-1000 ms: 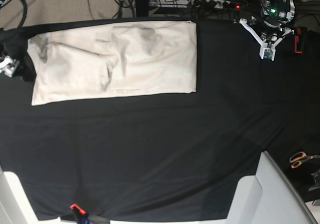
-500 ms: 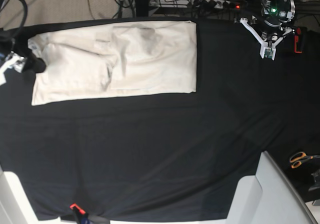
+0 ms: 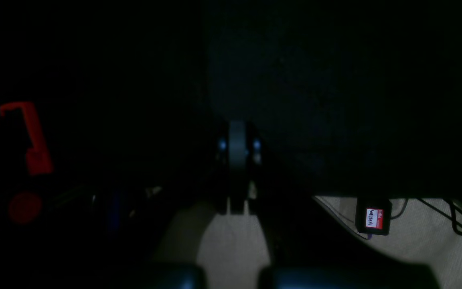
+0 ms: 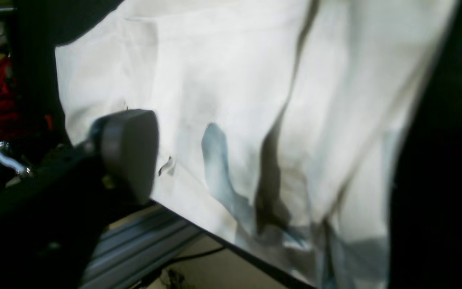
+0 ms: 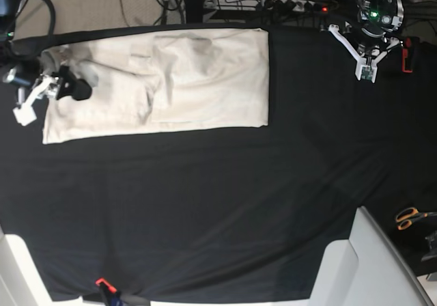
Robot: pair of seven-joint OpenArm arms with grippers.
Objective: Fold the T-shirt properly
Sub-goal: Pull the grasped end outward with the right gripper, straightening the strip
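Black cloth [image 5: 205, 210] covers table; cables [image 5: 287, 2] trail behind.

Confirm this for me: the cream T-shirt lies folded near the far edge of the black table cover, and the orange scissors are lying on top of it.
Not quite. The T-shirt does lie folded near the far edge of the black table cover, but the orange scissors are not on it. The base view shows them far off at the right edge, beyond the cover, with nothing lying on the shirt.
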